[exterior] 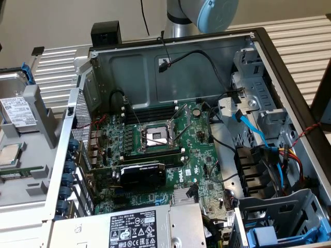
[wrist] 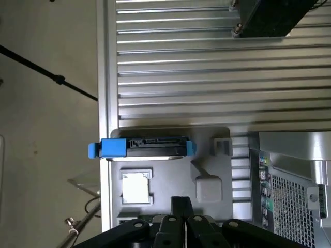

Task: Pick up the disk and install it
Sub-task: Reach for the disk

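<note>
Exterior view: an open computer case point(exterior: 269, 57) lies on a slatted metal table point(exterior: 57, 67), its motherboard point(exterior: 201, 170) exposed. Inside the case are the open processor socket point(exterior: 156, 137), a black graphics card point(exterior: 142, 173), a grey power-supply box point(exterior: 137, 230) with a black-and-white label, a light blue cable point(exterior: 249, 126) and a blue-framed drive bay point(exterior: 274, 235). The disk point(exterior: 18, 111) is outside the case, just beyond its perforated side wall on the exterior view's left. It sits in a grey holder point(exterior: 44, 111) with its white label showing and its blue carrier frame point(exterior: 28, 72) sticking up. A small square processor chip point(exterior: 9, 154) lies in the same holder, farther from the case than the holder's near wall. The robot arm's point(exterior: 207, 13) blue-capped joint hangs beyond the case's rear wall.

Wrist view: the gripper point(wrist: 182, 202) has its dark fingers pressed together with nothing between them. It hovers over the grey holder point(wrist: 209, 188), beside the case point(wrist: 289, 191). The disk point(wrist: 150, 147) stands on edge in a slot of that holder, blue frame ends at both sides, apart from the fingers. The processor chip point(wrist: 136, 187) lies between the disk and the gripper, off to the side away from the case.
</note>
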You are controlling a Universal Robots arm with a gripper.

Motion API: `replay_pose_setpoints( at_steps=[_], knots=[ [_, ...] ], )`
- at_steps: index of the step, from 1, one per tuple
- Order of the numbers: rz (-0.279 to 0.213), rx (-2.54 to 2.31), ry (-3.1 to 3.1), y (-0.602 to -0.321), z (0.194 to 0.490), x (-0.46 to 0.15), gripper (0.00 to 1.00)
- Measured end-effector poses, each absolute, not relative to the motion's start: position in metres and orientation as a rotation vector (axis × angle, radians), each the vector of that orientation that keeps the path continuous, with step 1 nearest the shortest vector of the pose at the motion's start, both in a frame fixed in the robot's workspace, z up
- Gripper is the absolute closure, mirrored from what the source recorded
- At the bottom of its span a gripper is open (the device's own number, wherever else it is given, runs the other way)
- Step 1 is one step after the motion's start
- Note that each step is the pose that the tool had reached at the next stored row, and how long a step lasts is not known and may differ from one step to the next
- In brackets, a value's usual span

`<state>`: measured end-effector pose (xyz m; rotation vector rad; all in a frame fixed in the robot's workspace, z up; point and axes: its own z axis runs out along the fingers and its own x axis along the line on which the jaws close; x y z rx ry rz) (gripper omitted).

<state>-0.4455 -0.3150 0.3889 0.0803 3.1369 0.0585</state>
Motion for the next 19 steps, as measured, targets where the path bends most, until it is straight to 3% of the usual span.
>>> replay_pose_setpoints(
  at_steps=[4,19],
  knots=[
    [0.007,0.080,3.135,-0.312,0.388,-0.454,0.89],
    [0.006,0.072,3.119,-0.307,0.387,-0.483,0.89]
  ],
)
